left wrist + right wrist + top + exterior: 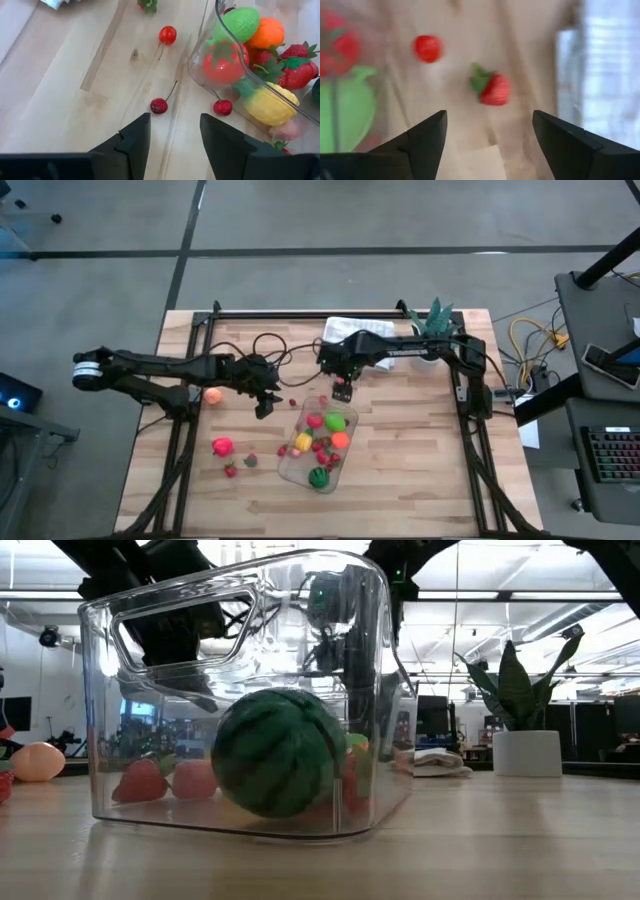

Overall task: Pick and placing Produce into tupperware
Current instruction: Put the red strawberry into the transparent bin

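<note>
Your clear rectangular plastic tupperware (318, 442) sits mid-table, angled, and already holds a good share of the toy produce: a lime-green fruit (334, 421), an orange one (340, 440), a yellow one (303, 442), a striped dark-green melon (318, 476) at its near end, and several small red strawberries (322, 455).

Your right gripper (342, 390) hangs just beyond the container's far end, its two dark fingers (422, 137) spread wide with nothing between them. Its wrist view looks down on a loose red strawberry with green leaves (491, 88) and a small round red fruit (427, 48) on the wood, so it looks lined up for a descent onto the strawberry.

Your left gripper (264, 406) waits just left of the tupperware, fingers (131, 142) partly apart and empty, poised above two dark-red cherries on stems (159, 105) beside the container wall.

Still out on the left are a pale orange fruit (213, 395), a pink fruit (222, 446) and small pieces (240, 465) near it.
</note>
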